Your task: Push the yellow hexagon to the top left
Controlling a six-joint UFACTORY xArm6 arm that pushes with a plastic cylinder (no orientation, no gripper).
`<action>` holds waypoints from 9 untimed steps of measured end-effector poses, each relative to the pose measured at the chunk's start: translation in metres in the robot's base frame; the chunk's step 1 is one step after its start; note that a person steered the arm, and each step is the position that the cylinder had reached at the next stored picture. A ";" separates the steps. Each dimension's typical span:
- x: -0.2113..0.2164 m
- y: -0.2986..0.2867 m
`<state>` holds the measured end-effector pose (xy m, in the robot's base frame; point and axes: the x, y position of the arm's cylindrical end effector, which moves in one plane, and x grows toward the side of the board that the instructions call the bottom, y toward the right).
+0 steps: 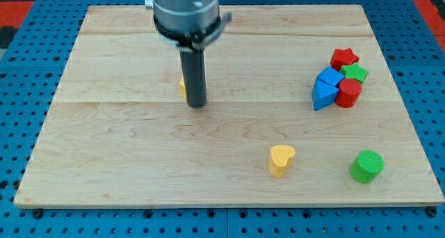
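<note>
The yellow hexagon (182,87) is mostly hidden behind my dark rod; only a sliver of yellow shows at the rod's left side, in the upper middle-left of the wooden board (104,161). My tip (197,104) rests on the board right beside it, at its lower right, seemingly touching. The block's shape cannot be made out from the sliver.
A yellow heart (281,159) lies lower middle-right. A green cylinder (366,166) lies at the lower right. At the right is a cluster: red star (343,58), green star (355,72), blue blocks (325,87), red cylinder (349,93).
</note>
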<state>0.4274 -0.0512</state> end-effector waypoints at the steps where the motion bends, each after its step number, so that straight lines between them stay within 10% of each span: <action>1: -0.058 -0.010; 9: -0.123 -0.056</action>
<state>0.3040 -0.1077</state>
